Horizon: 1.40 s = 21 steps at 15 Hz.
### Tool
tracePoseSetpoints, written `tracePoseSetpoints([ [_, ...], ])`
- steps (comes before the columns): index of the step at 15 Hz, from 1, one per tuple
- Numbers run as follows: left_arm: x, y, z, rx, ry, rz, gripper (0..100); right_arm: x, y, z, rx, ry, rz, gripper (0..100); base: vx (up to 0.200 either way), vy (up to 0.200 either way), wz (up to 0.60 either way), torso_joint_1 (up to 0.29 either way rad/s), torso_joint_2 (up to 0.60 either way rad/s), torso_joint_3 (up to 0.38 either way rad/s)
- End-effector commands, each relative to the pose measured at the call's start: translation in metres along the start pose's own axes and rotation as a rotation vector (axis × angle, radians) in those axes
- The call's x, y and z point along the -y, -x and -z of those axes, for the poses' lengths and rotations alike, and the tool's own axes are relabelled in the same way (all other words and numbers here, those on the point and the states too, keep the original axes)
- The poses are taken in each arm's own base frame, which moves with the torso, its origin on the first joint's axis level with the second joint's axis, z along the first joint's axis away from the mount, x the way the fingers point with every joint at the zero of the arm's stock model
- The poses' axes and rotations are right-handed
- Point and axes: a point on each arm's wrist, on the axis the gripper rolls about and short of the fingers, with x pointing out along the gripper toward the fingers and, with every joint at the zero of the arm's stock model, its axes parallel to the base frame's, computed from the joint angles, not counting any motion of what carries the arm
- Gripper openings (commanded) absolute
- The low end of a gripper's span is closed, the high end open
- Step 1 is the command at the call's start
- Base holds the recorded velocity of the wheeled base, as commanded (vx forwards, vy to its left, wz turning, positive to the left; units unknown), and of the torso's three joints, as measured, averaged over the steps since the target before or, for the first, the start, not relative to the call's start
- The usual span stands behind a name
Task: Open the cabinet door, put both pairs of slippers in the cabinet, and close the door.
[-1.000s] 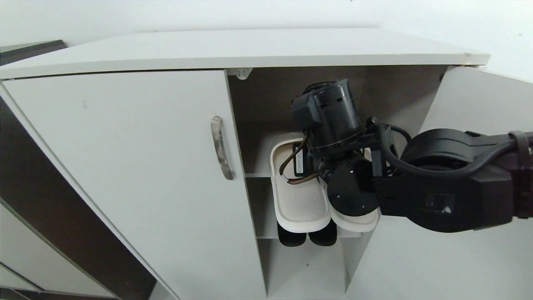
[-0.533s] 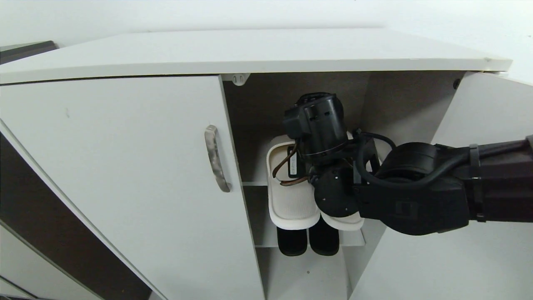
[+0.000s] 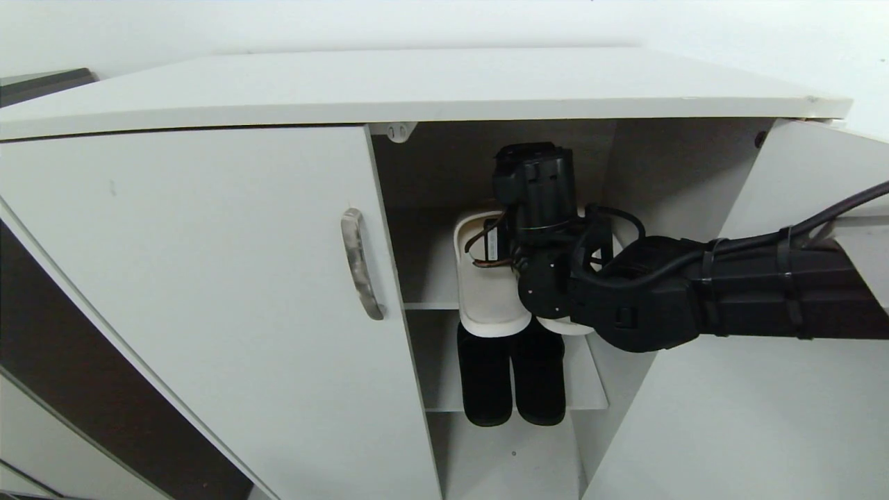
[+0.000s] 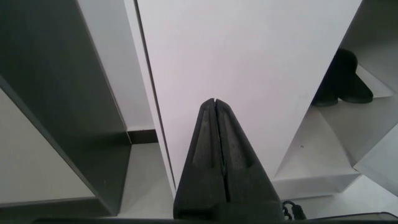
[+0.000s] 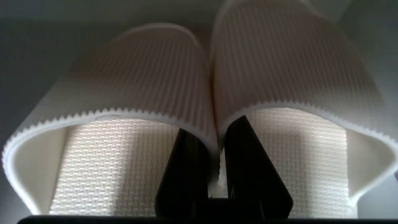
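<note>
Evidently, over the last second the white slippers (image 3: 489, 305) were carried deeper into the cabinet (image 3: 417, 83) by the right gripper (image 5: 212, 134). More of the black slippers (image 3: 510, 378), set on the lower shelf (image 3: 590, 389) beneath the fingers, was uncovered as a result. Part of the earlier shift in the head view was caused by the camera, not by the things.

The adjoining inner walls of the white pair were pinched between the right fingers (image 5: 186, 155), one finger being lodged inside each slipper. The second pair was thus judged to be nearly placed, with release, withdrawal and closing of the open door (image 3: 729, 430) still outstanding.

The left gripper (image 4: 214, 106) was held with its fingers pressed together on nothing, the closed door (image 4: 249, 50) lying just ahead of them.

In the head view the right fingers were hidden behind the wrist, as was most of one white slipper. The toes were lost in the dark beyond the fingers. Whether the soles were resting on the upper shelf (image 3: 430, 304) could not be told.
</note>
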Motion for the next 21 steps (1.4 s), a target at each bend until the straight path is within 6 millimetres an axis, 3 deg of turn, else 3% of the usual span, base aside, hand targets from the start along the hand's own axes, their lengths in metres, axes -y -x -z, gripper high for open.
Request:
tracePoseSetpoints([
  [1, 0.000, 0.000, 0.000, 0.000, 0.000, -0.001, 0, -0.005, -0.012, 0.003, 0.005, -0.005, 0.011, 0, 0.000, 0.000, 0.00, 0.000, 0.00, 0.000],
  [9, 0.000, 0.000, 0.000, 0.000, 0.000, -0.001, 0, -0.011, -0.017, 0.007, 0.003, 0.020, -0.014, 0, 0.000, 0.000, 0.00, 0.000, 0.00, 0.000],
  [10, 0.000, 0.000, 0.000, 0.000, 0.000, -0.001, 0, -0.011, -0.017, 0.007, 0.003, 0.022, -0.014, 100, 0.000, 0.000, 0.00, 0.000, 0.00, 0.000],
  [15, 0.000, 0.000, 0.000, 0.000, 0.000, -0.001, 0, -0.011, -0.011, 0.008, -0.004, 0.029, -0.016, 100, 0.000, 0.000, 0.00, 0.000, 0.00, 0.000],
  [18, 0.000, 0.000, 0.000, 0.000, 0.000, -0.001, 0, -0.005, 0.011, 0.005, -0.014, 0.038, -0.041, 100, 0.000, 0.000, 0.00, 0.000, 0.00, 0.000],
  [21, 0.000, 0.000, 0.000, 0.000, 0.000, -0.001, 0, 0.009, 0.048, -0.006, 0.010, 0.017, -0.075, 100, 0.000, 0.000, 0.00, 0.000, 0.00, 0.000],
])
